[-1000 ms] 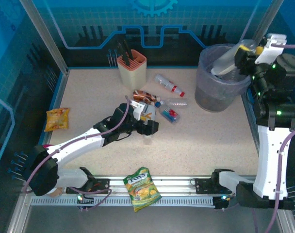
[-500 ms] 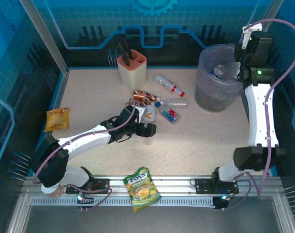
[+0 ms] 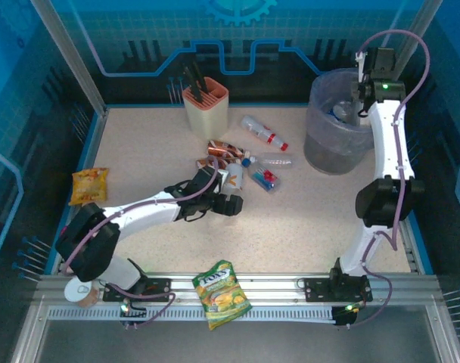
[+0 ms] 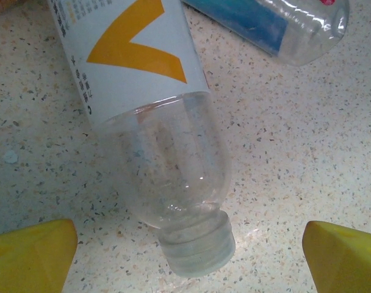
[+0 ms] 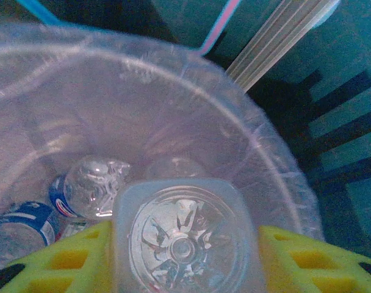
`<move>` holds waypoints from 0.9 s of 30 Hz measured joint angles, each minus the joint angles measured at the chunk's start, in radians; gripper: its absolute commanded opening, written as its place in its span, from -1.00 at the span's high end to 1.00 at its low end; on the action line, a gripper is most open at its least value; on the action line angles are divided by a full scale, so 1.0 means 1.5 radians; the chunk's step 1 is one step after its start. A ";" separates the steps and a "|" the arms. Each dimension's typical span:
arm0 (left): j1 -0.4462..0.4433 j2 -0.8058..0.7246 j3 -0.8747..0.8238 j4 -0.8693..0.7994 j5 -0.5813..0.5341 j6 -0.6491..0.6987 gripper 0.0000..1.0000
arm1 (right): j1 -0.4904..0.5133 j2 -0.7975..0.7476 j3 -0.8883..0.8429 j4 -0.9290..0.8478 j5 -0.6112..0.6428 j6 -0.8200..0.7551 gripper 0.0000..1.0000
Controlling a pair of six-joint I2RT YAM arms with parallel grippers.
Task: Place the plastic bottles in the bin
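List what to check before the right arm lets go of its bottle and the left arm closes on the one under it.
1. Right gripper clamped on its clear bottle: ok.
2. That bottle over the opening of the bin, inside the rim: ok.
3. Room in the bin above the bottles already inside: ok.
4. Left gripper open: ok.
5. Cap end of the orange-marked bottle between the left fingers: ok, though the body runs off at an angle.
6. Left fingers low enough to close on it: cannot tell.
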 measured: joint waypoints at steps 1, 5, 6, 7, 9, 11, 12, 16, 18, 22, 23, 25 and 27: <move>0.000 0.007 0.003 0.001 0.000 0.000 -0.92 | -0.003 0.011 0.004 -0.006 -0.001 0.000 0.53; 0.000 0.034 0.011 0.001 -0.001 0.000 -0.90 | -0.013 0.051 0.016 -0.041 -0.013 0.001 0.47; 0.000 0.039 0.014 0.000 -0.003 0.001 -0.90 | -0.016 0.058 0.016 -0.041 -0.017 0.002 0.43; 0.000 0.043 0.016 0.000 -0.003 0.001 -0.89 | -0.016 0.062 0.016 -0.041 -0.018 0.003 0.36; 0.000 0.053 0.025 0.000 -0.008 0.002 -0.88 | -0.016 0.066 0.021 -0.042 -0.022 0.003 0.10; 0.000 0.061 0.032 0.000 -0.012 0.002 -0.87 | -0.016 0.066 0.024 -0.048 -0.027 0.005 -0.28; 0.000 0.064 0.033 0.002 -0.013 0.002 -0.86 | -0.017 0.066 0.026 -0.050 -0.032 0.011 -0.41; 0.000 0.077 0.037 0.007 -0.015 0.002 -0.84 | -0.017 0.073 0.057 -0.080 -0.055 0.026 -0.67; 0.000 0.089 0.037 0.010 -0.015 0.002 -0.82 | -0.017 0.079 0.087 -0.098 -0.065 0.030 -0.71; 0.000 0.110 0.040 0.015 -0.015 0.001 -0.73 | -0.017 0.079 0.145 -0.123 -0.077 0.036 -0.74; 0.000 0.115 0.040 0.016 -0.016 0.001 -0.70 | -0.017 0.077 0.157 -0.127 -0.083 0.039 -0.74; 0.000 0.119 0.041 0.017 -0.016 0.001 -0.63 | -0.017 0.070 0.164 -0.134 -0.091 0.044 -0.73; 0.000 0.126 0.045 0.018 -0.018 0.000 -0.57 | -0.017 0.057 0.165 -0.143 -0.109 0.055 -0.74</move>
